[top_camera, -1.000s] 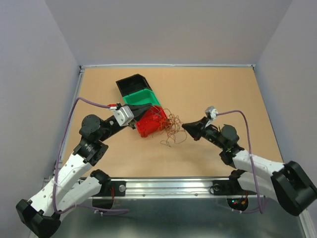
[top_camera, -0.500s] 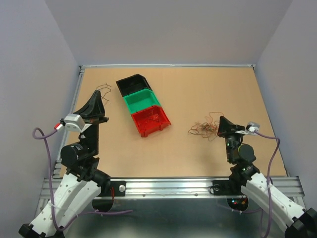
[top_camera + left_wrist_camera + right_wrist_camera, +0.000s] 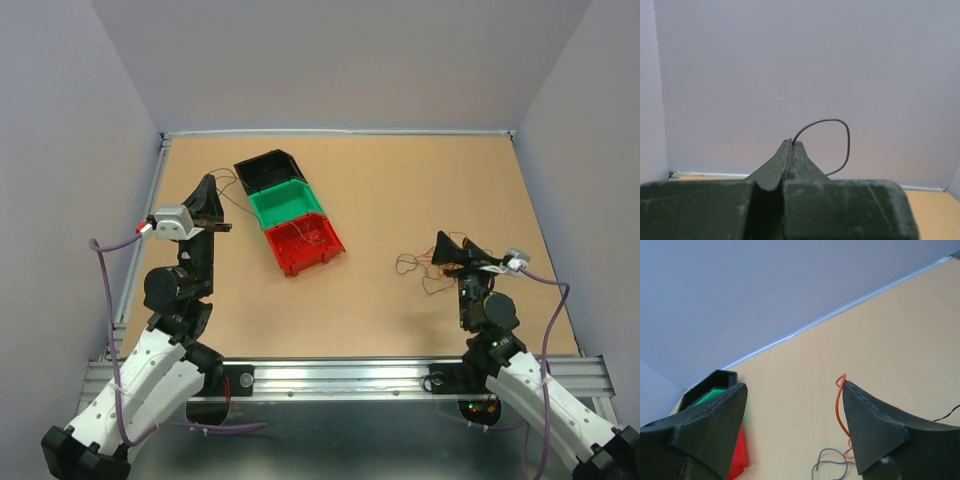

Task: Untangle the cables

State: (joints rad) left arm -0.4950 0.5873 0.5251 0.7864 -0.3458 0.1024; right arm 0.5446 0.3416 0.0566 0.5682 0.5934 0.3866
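The cables (image 3: pixel 418 267) lie as a small loose tangle of thin orange, brown and grey wires on the table at the right. My right gripper (image 3: pixel 456 250) stands open just over the tangle's right side. In the right wrist view the right gripper (image 3: pixel 794 385) is spread wide, an orange wire (image 3: pixel 839 407) leans against its right finger, and a grey wire (image 3: pixel 832 466) lies below. My left gripper (image 3: pixel 208 196) is raised at the left, shut on one thin black wire (image 3: pixel 842 131) that loops out of the left gripper (image 3: pixel 790 142). A few wires lie in the red bin (image 3: pixel 327 246).
Three small bins stand in a diagonal row at the table's middle left: black bin (image 3: pixel 252 170), green bin (image 3: pixel 272 206), then the red one. The black bin (image 3: pixel 715 377) shows at the left of the right wrist view. Walls close the table's far and side edges.
The left gripper has drawn back from the red bin to the left and risen with a black wire. The right gripper dragged the tangle rightward, then opened.
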